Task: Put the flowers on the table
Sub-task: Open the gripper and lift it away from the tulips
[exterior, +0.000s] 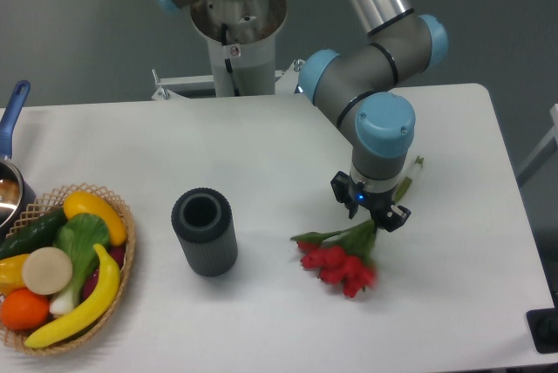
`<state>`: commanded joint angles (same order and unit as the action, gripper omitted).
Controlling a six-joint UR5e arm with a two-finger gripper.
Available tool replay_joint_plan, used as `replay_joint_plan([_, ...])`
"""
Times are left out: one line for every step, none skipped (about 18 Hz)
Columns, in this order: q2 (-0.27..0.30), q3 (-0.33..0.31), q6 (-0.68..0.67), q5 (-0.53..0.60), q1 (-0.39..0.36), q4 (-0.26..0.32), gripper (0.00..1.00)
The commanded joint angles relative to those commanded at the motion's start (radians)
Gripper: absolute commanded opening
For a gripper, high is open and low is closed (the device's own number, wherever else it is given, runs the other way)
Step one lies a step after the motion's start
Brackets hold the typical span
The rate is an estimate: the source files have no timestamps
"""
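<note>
Now the bunch of red tulips with green stems (340, 264) lies low on the white matte counter (453, 303), the end effector (373, 216) opening to release the stems.

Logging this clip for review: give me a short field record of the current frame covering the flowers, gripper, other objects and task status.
flowers: red tulip bunch, heads low at the table, stems up into the gripper
gripper: over the stems, opening to let them go
vase: dark grey cylinder, upright, empty, left of the flowers and apart from them
basket: wicker basket of fruit and vegetables at the left edge
pot: blue-handled pot, far left, partly cut off
status: flowers at the tabletop, being released
</note>
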<state>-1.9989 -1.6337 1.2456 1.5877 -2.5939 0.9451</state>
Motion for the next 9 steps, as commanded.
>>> replay_joint_plan([0.011,0.003,-0.002,-0.002,-0.002,-0.017,1.00])
replay_joint_plan([0.024,0.008,-0.003,-0.003,-0.008,-0.028,1.00])
replay_joint_plan([0.038,0.023,-0.006,-0.003,-0.015,-0.034,1.00])
replay_joint_plan([0.051,0.047,-0.011,-0.005,-0.028,-0.032,1.00])
replay_joint_plan([0.063,0.066,-0.014,-0.003,-0.032,-0.028,1.00])
replay_joint_plan([0.075,0.080,-0.012,-0.005,-0.037,-0.022,1.00])
replay_joint_plan([0.087,0.090,-0.012,-0.009,-0.044,-0.022,1.00])
replay_joint_plan([0.101,0.097,-0.012,-0.023,-0.060,-0.020,1.00])
replay_joint_plan([0.112,0.103,-0.009,-0.056,-0.077,-0.017,1.00])
